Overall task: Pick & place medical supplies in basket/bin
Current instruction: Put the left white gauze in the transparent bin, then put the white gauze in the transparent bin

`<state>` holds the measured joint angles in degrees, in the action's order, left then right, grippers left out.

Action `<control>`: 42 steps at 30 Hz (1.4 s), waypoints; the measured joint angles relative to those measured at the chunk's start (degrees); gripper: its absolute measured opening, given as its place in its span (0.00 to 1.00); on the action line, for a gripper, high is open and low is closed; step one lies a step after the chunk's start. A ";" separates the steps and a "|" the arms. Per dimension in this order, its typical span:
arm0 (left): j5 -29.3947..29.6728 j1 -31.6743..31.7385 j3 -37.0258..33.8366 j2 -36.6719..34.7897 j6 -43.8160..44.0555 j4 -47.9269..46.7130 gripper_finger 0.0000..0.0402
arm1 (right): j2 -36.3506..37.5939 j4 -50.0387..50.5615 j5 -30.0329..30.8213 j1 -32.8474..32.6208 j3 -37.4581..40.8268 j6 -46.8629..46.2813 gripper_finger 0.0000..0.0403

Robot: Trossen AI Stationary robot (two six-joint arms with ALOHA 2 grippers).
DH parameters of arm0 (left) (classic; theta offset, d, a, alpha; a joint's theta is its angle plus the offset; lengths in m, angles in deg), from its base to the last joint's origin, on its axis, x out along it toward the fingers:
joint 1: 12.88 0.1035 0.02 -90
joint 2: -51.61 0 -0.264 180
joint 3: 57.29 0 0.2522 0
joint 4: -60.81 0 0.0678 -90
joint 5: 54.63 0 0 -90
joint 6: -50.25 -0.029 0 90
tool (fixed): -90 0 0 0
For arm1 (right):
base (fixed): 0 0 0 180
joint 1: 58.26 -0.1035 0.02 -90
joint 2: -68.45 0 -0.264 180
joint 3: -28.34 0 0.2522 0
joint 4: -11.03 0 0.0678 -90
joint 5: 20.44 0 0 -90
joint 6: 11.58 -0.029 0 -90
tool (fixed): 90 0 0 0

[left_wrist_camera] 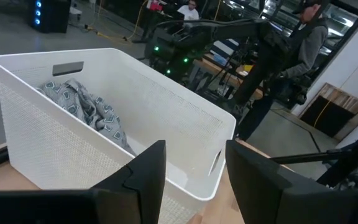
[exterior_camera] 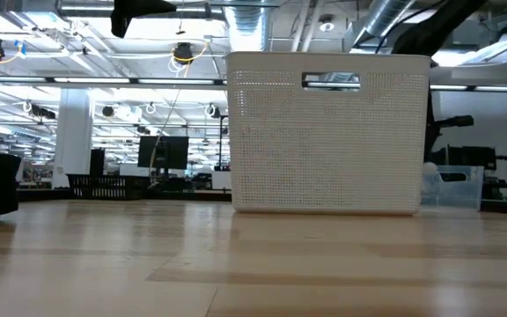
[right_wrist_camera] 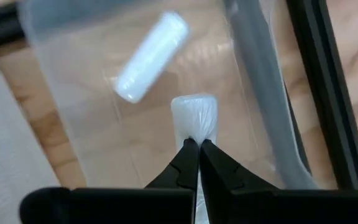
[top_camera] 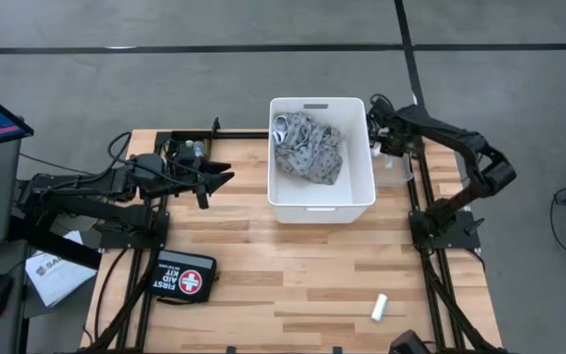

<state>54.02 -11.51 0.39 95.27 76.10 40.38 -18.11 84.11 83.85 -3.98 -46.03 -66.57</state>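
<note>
From above, the grey patterned cloth lies in the white tub (top_camera: 321,206), a gauze roll (top_camera: 379,308) sits on the surface (top_camera: 293,275); wrist views show the left tool (left_wrist_camera: 194,165) apart, the right tool (right_wrist_camera: 197,149) clamped on a roll (right_wrist_camera: 194,118) over the clear bin (right_wrist_camera: 73,93).

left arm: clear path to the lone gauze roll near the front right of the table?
Probably yes. The gauze roll lies alone on bare wood, and the left tool is open and empty. The white tub stands off that line; whether the arm stretches that far is unclear.
</note>
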 joint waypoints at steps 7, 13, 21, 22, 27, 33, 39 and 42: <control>0.02 0.00 0.00 0.00 -0.02 -0.04 0.39 | -0.76 0.17 0.41 0.15 1.76 -4.16 0.03; 0.46 0.00 0.00 0.00 -0.04 -0.09 0.39 | 0.28 1.06 2.53 0.15 3.69 -5.08 0.16; 0.46 0.00 0.00 0.00 -0.04 0.21 0.39 | 4.78 -0.27 8.00 0.05 3.73 -5.04 0.41; 0.45 0.00 0.00 0.00 -0.04 0.46 0.39 | 5.63 -0.71 8.31 0.07 3.73 -5.04 0.44; 0.44 0.00 0.00 0.00 -0.04 0.72 0.39 | 9.70 -1.30 10.22 0.38 3.70 -4.55 0.55; 0.44 0.00 0.00 0.00 -0.04 0.72 0.39 | 16.24 -3.91 11.63 -0.83 3.70 -0.24 0.57; 0.44 0.00 0.00 0.00 -0.04 0.72 0.39 | 28.76 -7.90 11.75 -6.32 3.70 4.57 0.53; 0.44 0.00 0.00 0.00 -0.04 0.74 0.39 | 36.25 -9.49 11.53 -10.52 3.70 7.18 0.50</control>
<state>54.46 -11.51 0.39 95.27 76.05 41.11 18.14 74.63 95.38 -14.50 -42.32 -59.39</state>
